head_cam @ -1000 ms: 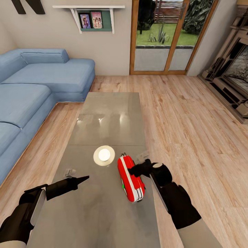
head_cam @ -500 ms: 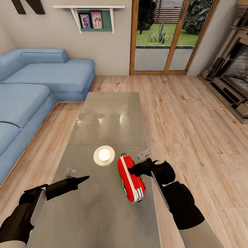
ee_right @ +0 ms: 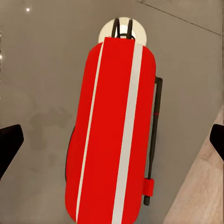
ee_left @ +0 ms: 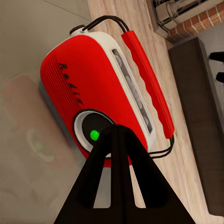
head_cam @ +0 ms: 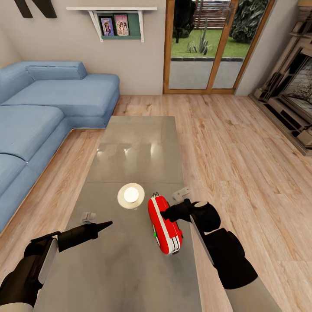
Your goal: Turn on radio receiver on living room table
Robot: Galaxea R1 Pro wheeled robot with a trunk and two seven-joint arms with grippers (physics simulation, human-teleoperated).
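- Two black grippers are seen low in the head view, over a long glossy grey-brown coffee table [head_cam: 134, 147] in a living room with a light wood plank floor [head_cam: 234, 143].
- A small red radio receiver [head_cam: 164, 225] with a white trim band is shown standing on the table at lower centre of the frame, just right of a round cream disc [head_cam: 131, 195].
- The right gripper [head_cam: 167, 213] is pictured at the radio's right side; its fingers are spread wide, seen at both edges of the right wrist view with the radio between them, apart from it.
- The left gripper [head_cam: 106, 224] is held at lower left, its fingers pressed together into one point aimed at the radio, well apart from it.
- A green light [ee_left: 94, 135] is shown lit in the round dial on the radio's face in the left wrist view, just past the closed fingertips.
- A blue sectional sofa [head_cam: 39, 112] is seen at left, wood-framed glass doors [head_cam: 212, 47] at upper centre.
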